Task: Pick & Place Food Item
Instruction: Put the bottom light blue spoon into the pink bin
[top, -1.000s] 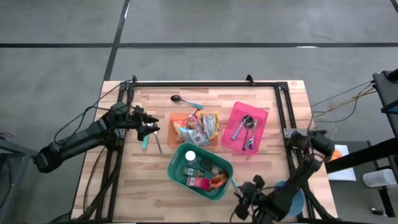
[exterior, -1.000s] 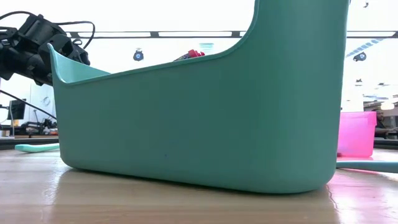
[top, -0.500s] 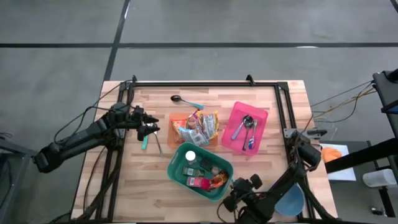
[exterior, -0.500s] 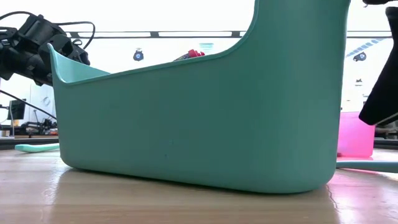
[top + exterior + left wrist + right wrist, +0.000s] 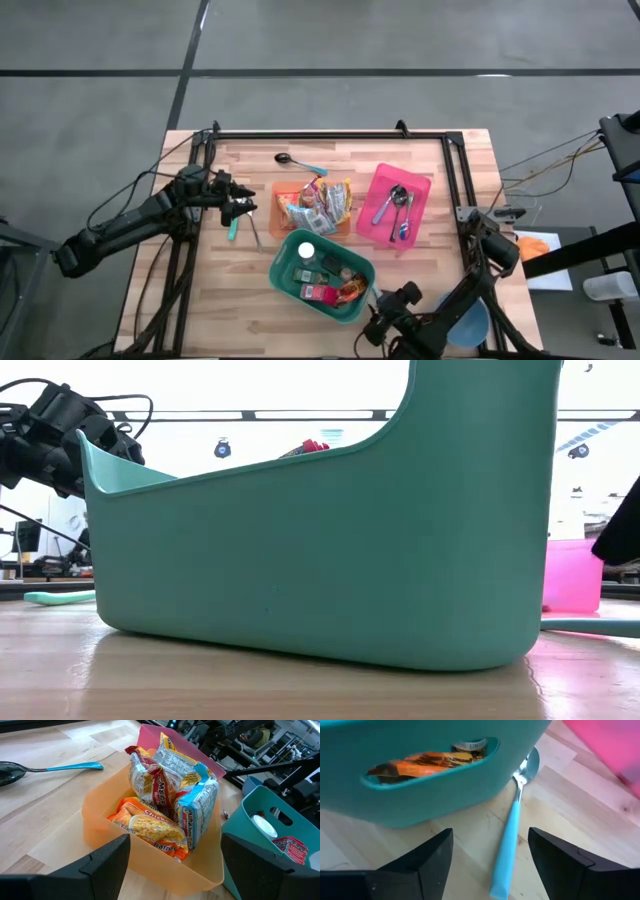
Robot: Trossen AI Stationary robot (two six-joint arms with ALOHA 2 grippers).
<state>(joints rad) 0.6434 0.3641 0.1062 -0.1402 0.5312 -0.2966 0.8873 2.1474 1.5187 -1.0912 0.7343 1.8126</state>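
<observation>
Presently we find the right hand low at the near edge of the wooden tabletop, just beside the near corner of the teal plastic bin. Its fingers stand apart, grasping nothing. Between them in the right wrist view lies a light-blue-handled metal spoon, flat on the wood, its bowl touching the bin wall. Through the bin's handle slot we see an orange snack packet inside. The food items, crinkled ramen packets, stand upright in the orange plastic tray, well apart from the right hand. The left hand hangs near that tray's left side, fingers spread, empty. A pink tray holds cutlery.
</observation>
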